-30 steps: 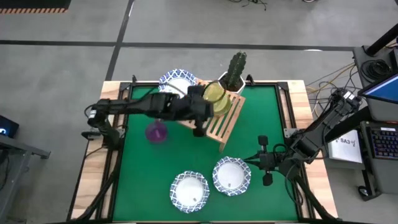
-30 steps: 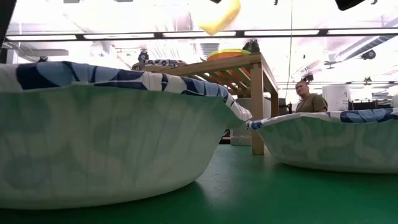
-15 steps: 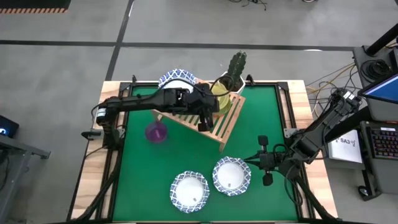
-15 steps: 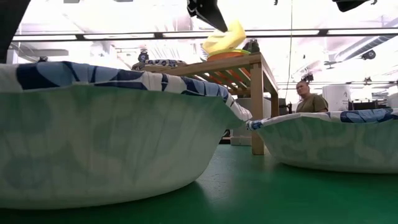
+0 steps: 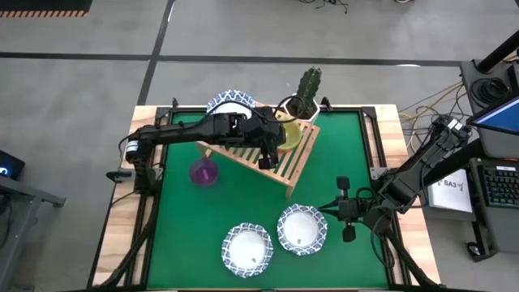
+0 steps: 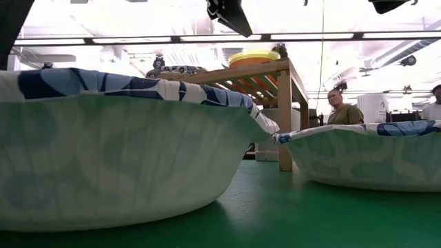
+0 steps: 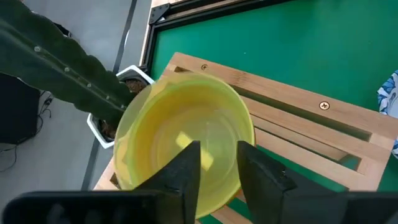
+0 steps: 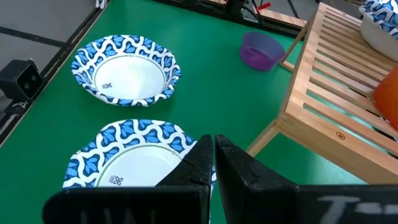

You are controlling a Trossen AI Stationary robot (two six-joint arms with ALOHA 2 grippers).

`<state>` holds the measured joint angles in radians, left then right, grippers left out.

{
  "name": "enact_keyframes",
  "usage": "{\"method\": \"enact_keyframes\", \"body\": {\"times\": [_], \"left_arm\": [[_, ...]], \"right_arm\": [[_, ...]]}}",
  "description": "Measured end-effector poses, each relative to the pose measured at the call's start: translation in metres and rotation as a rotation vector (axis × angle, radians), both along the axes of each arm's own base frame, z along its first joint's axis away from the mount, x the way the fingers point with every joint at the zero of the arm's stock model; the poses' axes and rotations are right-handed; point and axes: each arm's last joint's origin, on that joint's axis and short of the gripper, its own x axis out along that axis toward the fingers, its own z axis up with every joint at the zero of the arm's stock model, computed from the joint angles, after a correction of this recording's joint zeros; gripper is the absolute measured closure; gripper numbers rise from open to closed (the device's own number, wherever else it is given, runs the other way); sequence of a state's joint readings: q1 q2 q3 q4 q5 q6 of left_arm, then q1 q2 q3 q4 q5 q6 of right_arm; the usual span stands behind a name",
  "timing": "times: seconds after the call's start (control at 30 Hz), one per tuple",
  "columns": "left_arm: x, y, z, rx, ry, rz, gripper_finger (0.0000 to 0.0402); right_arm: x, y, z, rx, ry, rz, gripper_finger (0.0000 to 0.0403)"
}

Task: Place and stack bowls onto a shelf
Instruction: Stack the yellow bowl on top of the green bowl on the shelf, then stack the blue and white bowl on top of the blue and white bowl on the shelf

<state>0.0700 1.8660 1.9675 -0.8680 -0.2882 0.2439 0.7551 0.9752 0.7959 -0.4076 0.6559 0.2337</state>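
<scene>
The left claw (image 5: 272, 138) is seen above the shelf (image 5: 285, 166), its fingers parted and holding nothing. Just below and ahead of it, the yellow bowl (image 7: 186, 140) sits upright on the shelf end beside the cactus (image 5: 306, 91), apart from the fingers. A patterned bowl (image 5: 230, 105) lies on the shelf end behind the claw, and the purple bowl (image 5: 203, 173) rests on the tabletop (image 5: 349, 146) beside the shelf. The right claw (image 5: 344, 209) is held well above the tabletop's right, fingers closed on nothing, just beside two patterned bowls (image 5: 302, 229) that stand side by side near the front edge.
</scene>
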Motion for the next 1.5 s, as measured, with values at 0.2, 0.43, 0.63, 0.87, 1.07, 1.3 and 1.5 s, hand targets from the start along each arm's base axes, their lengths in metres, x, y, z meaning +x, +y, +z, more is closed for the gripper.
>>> {"method": "enact_keyframes", "body": {"times": [0.2, 0.43, 0.63, 0.87, 1.07, 1.3, 1.5], "left_arm": [[-0.003, -0.001, 0.001, -0.039, -0.009, 0.038, 0.0274], [-0.027, -0.009, 0.018, -0.081, 0.013, 0.066, 0.0264], [-0.050, -0.025, 0.026, -0.111, -0.027, 0.070, 0.0264], [-0.080, -0.068, -0.002, -0.199, -0.100, 0.016, 0.0264], [-0.108, -0.116, -0.046, -0.274, -0.115, -0.094, 0.0264], [-0.130, -0.149, -0.078, -0.331, -0.221, -0.228, 0.0264], [-0.133, -0.155, -0.080, -0.346, -0.243, -0.246, 0.0264]], "right_arm": [[0.002, 0.001, 0.002, 0.005, -0.036, -0.020, 0.0394], [0.006, 0.004, 0.007, 0.071, -0.118, -0.046, 0.0394], [0.013, 0.000, 0.003, 0.121, -0.188, -0.074, 0.0394], [0.019, -0.009, -0.005, 0.166, -0.198, -0.140, 0.0394], [0.021, -0.011, -0.004, 0.274, -0.196, -0.195, 0.0394], [0.024, -0.020, 0.004, 0.454, -0.052, -0.294, 0.0394], [0.018, -0.036, -0.021, 0.580, 0.258, -0.597, 0.0394]]}}
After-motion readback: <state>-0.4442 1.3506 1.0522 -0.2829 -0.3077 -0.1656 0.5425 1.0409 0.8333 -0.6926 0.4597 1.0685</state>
